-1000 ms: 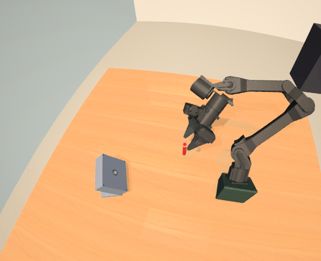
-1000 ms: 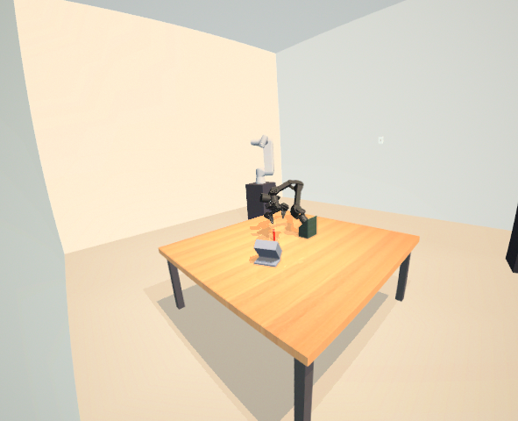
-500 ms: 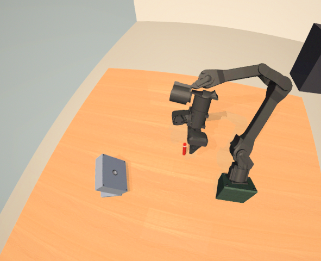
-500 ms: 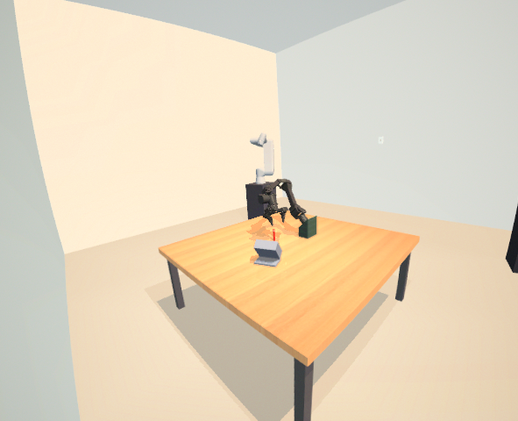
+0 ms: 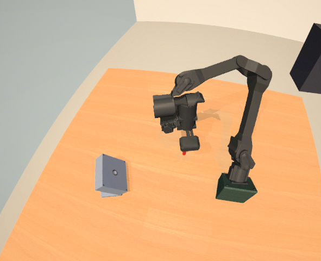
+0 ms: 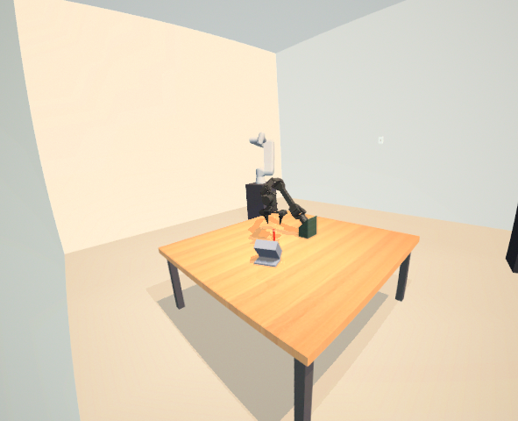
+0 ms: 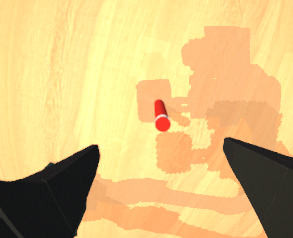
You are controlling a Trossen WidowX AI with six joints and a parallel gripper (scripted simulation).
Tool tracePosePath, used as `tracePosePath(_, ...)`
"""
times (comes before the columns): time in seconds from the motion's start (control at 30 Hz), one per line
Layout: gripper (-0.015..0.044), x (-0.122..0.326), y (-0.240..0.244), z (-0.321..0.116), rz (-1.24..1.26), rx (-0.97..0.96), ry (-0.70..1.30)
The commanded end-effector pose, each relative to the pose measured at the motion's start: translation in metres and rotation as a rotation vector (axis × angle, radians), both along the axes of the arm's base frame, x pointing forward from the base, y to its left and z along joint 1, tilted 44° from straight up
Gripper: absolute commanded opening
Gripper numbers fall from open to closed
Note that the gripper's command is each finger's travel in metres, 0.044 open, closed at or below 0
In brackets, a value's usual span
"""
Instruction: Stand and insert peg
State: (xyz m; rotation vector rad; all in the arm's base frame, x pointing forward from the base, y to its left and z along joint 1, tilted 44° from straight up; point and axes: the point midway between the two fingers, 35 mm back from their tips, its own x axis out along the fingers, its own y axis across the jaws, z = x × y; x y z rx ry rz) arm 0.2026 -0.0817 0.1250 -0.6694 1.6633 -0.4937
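Note:
The red peg (image 5: 183,153) (image 6: 274,235) (image 7: 162,124) stands upright on the table, its white band near the top end. My gripper (image 6: 274,222) (image 7: 162,147) is wide open and empty, pointing down above the peg. In the wrist view the peg's top shows between the two fingers sideways, slightly beyond the line of the fingertips. In the top view a finger hides part of the peg. The grey sloped panel (image 5: 109,179) (image 6: 267,250) stands apart from the peg, and its round hole (image 5: 114,172) is empty.
The arm's dark green base block (image 5: 236,192) (image 6: 308,227) is on the wooden table (image 5: 169,224) (image 6: 322,281). The panel's raised box sits left of the peg in the top view. Shadows of the arm fall around the peg.

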Motion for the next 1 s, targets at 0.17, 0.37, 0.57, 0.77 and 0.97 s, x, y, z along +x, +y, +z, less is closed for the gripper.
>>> tracePosePath(0.17, 0.0440, 0.001, -0.002, 0.000, -0.005, -0.022, -0.004)
tracePosePath(0.37, 0.0440, -0.001, -0.014, -0.012, -0.059, -0.032, -0.055)
tracePosePath(0.57, 0.0440, -0.001, -0.017, -0.015, -0.061, -0.031, -0.056)
tracePosePath(0.77, 0.0440, -0.001, -0.023, -0.023, -0.061, -0.029, -0.057)
tracePosePath(0.97, 0.0440, -0.001, -0.030, -0.030, -0.060, -0.029, -0.057)
